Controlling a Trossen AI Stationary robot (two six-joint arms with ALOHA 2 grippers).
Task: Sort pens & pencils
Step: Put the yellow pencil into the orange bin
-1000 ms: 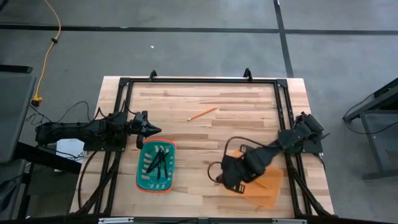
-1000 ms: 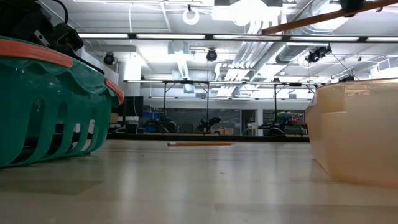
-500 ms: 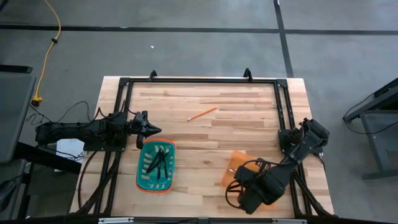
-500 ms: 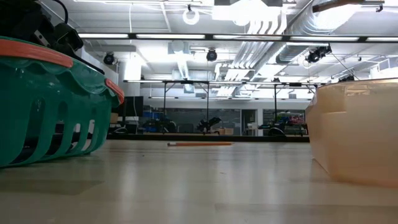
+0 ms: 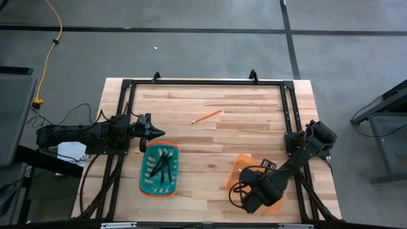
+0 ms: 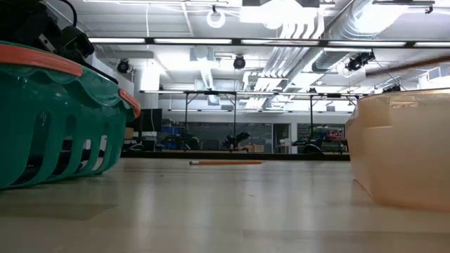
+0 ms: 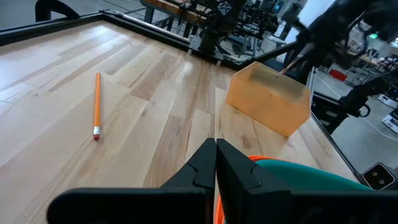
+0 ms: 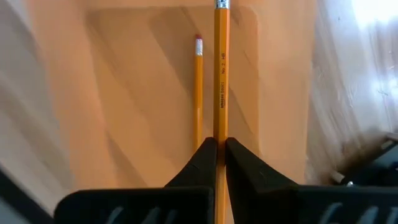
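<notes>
Right gripper (image 8: 216,152) pinches pencil (image 8: 221,81); barrel print too small to read

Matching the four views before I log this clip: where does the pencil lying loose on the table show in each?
High: loose pencil, far half of the table, near centre.
Low: lying far off, mid-picture.
Left wrist: left of the closed left fingers.
Right wrist: not in it; those pencils are others.
Shared landmark: orange bin.

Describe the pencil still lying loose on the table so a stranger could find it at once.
Start at the wooden table and look to its far middle, beyond the green basket and the orange bin. The loose pencil lies there alone on bare wood, outside both containers and away from either claw.
</notes>
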